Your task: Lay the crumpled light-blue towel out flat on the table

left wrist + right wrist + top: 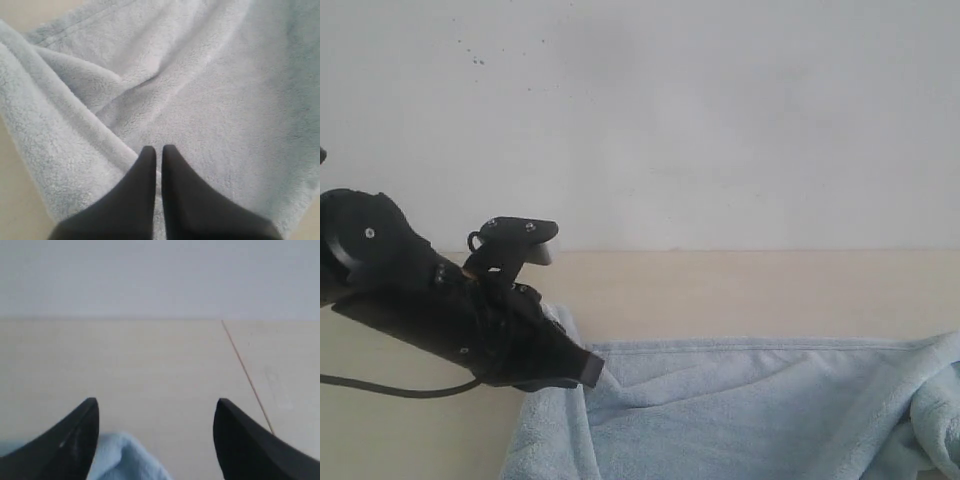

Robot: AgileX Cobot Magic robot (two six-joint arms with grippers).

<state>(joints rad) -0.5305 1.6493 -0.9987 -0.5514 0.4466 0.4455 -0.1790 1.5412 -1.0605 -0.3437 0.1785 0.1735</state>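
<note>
The towel lies on the tabletop, low in the exterior view. Most of it is flat, but it is bunched up at its right end and folded over at its left end. Its long side runs from left to right across that view.

The left jaws are above the towel's left end and do not touch it. They are shut tight, and they seem to pinch none of the fluffy cloth (only a thin strip of it shows between them in the left wrist view).

The right jaws do not show in the exterior view. In the right wrist view they stand wide apart and hold nothing. A soft lump of towel peeks out between them, some way off.

So neither arm has the cloth. I think a pull should go along the long side, out to the left.

I can see no words, no brand and no tag anywhere.
</note>
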